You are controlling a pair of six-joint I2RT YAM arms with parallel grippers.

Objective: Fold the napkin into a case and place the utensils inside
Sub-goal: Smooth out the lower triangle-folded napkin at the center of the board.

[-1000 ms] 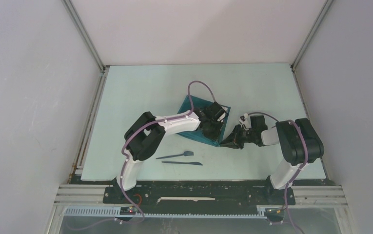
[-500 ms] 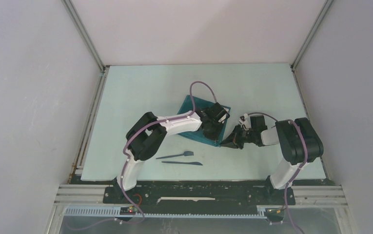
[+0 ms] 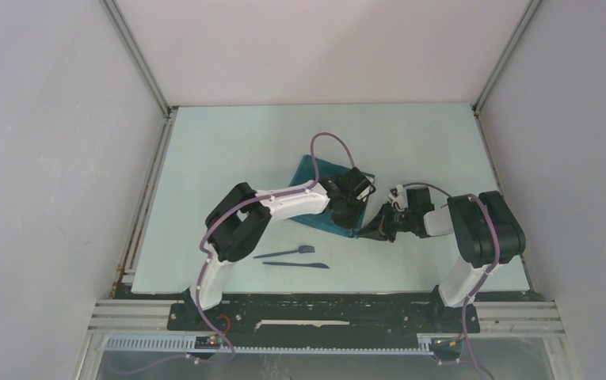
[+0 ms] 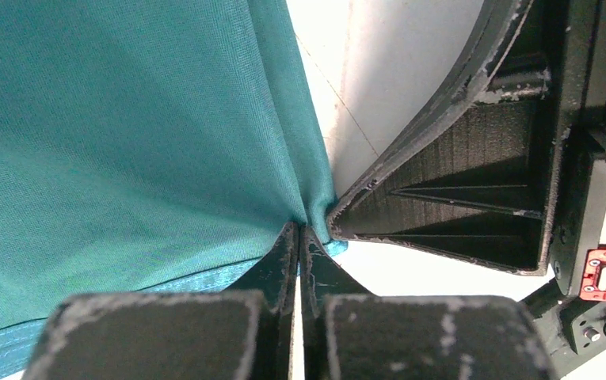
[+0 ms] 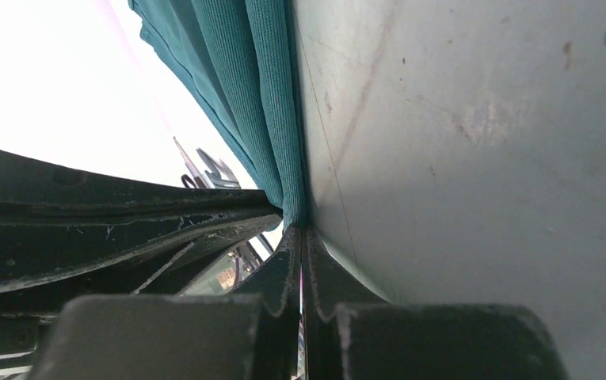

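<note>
While clamped on one corner of the napkin (image 3: pixel 314 169), step in hand: probably the start of a fold; no case formed yet.
Napkin: teal cloth lying mostly flat on the table (image 3: pixel 228 150), partly hidden under the left arm (image 3: pixel 283 202).
Left gripper (image 4: pixel 299 231): clenched, pinching the napkin's near-right corner, with cloth gathered into creases at the tips.
Right gripper (image 5: pixel 303 234): clenched as well, nipping several layers of napkin edge at that same corner, right beside the other gripper's tips.
Fork (image 3: pixel 285 252) and knife (image 3: pixel 297 264): side by side near the napkin's near edge, apart from it, untouched.
Risk, thin bite: only the very edge held at the tips; likely to slip free under a brisk pull.
Risk, crowding: two grips at one spot; likely to bunch the cloth instead of laying a straight fold, or to knock tips together.
Risk, drag: possible sweeping of the utensils askew if pulled toward them.
</note>
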